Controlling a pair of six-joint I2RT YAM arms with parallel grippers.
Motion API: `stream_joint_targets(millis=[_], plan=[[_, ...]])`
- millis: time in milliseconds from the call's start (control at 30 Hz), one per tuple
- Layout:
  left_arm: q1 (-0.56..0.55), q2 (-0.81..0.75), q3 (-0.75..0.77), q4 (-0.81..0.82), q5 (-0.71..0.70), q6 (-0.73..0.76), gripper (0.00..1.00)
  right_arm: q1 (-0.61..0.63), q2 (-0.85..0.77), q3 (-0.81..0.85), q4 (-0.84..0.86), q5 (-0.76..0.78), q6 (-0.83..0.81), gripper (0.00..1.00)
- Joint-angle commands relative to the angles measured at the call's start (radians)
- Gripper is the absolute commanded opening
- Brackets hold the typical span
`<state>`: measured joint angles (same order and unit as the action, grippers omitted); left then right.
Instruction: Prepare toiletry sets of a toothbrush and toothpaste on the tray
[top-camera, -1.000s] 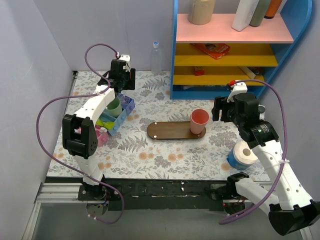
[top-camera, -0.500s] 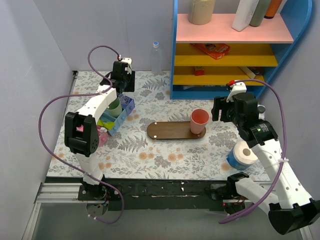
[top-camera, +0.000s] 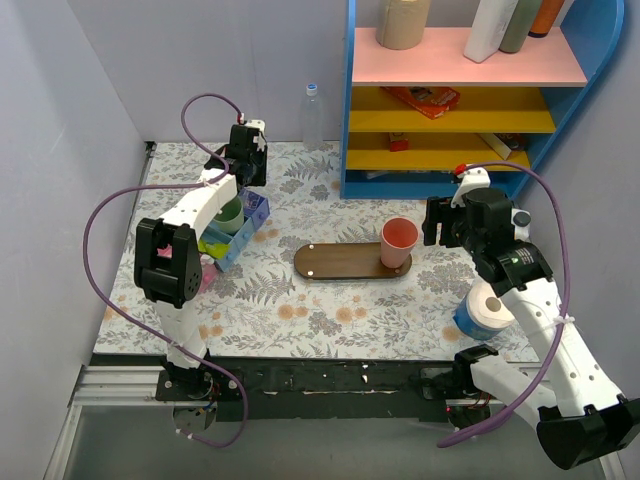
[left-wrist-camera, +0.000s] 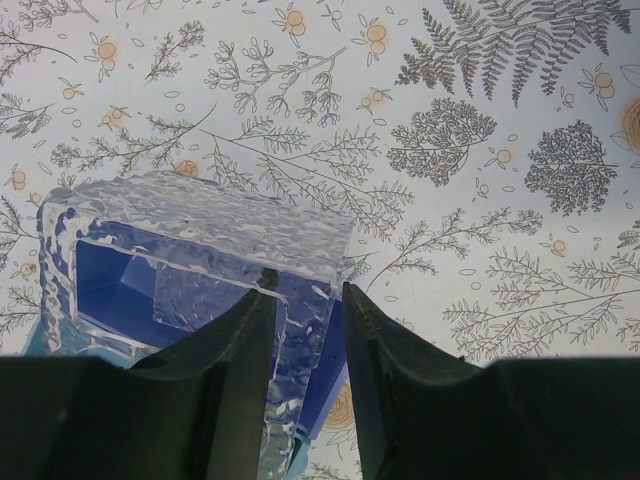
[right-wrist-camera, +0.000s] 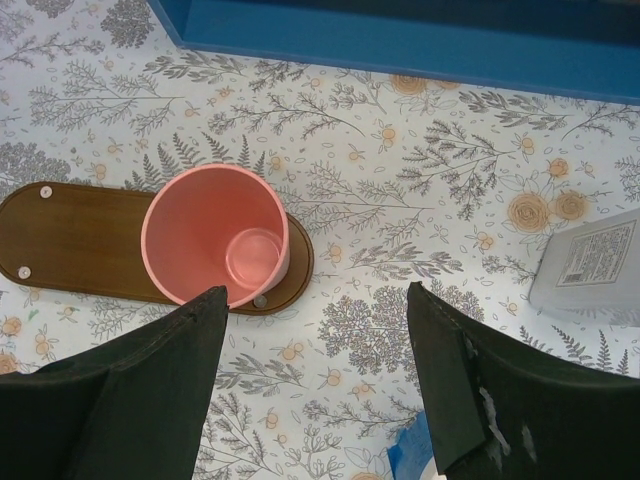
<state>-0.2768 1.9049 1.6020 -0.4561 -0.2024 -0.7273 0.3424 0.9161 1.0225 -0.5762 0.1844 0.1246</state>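
Note:
The dark-brown oval tray (top-camera: 335, 262) lies mid-table and also shows in the right wrist view (right-wrist-camera: 80, 240). A pink cup (top-camera: 398, 242) stands on its right end. My left gripper (top-camera: 246, 172) hangs over the far end of the pink-blue-purple organiser (top-camera: 232, 238). Its jaws stand close together on one wall of the clear square holder (left-wrist-camera: 190, 260), above the blue compartment. Lime-green pieces (top-camera: 212, 242) lie in the organiser. My right gripper (right-wrist-camera: 318, 300) is wide open and empty, just right of the pink cup (right-wrist-camera: 215, 235).
A green cup (top-camera: 230, 213) stands in the organiser. A blue shelf unit (top-camera: 450, 150) rises at the back right, with a clear bottle (top-camera: 313, 115) beside it. A toilet roll on a blue base (top-camera: 487, 310) sits by the right arm. A white packet (right-wrist-camera: 590, 265) lies to the right.
My left arm has swung slightly right and away, with the wrist still over the organiser's far end. The right arm has hardly moved.

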Motion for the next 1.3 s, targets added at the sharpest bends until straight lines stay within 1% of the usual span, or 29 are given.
stream_joint_targets(millis=[0, 300, 400, 433, 900, 1267], plan=[[0.001, -0.007, 0.041, -0.009, -0.026, 0.002, 0.3, 0.001, -0.008, -0.001, 0.036, 0.012, -0.005, 0.79], [0.001, -0.004, 0.058, -0.006, -0.035, -0.003, 0.13, 0.0, 0.004, -0.007, 0.042, 0.007, -0.003, 0.79], [0.001, -0.003, 0.07, -0.01, -0.032, -0.011, 0.05, 0.0, 0.006, -0.007, 0.045, 0.004, -0.003, 0.79], [0.001, -0.001, 0.075, -0.01, -0.032, -0.012, 0.0, -0.002, 0.006, -0.009, 0.045, 0.003, -0.002, 0.79], [0.001, 0.029, 0.174, -0.018, -0.048, -0.023, 0.0, 0.0, 0.001, -0.002, 0.038, 0.015, -0.003, 0.79], [-0.001, 0.042, 0.292, -0.095, -0.04, -0.05, 0.0, 0.0, -0.006, 0.011, 0.029, 0.029, -0.005, 0.79]])
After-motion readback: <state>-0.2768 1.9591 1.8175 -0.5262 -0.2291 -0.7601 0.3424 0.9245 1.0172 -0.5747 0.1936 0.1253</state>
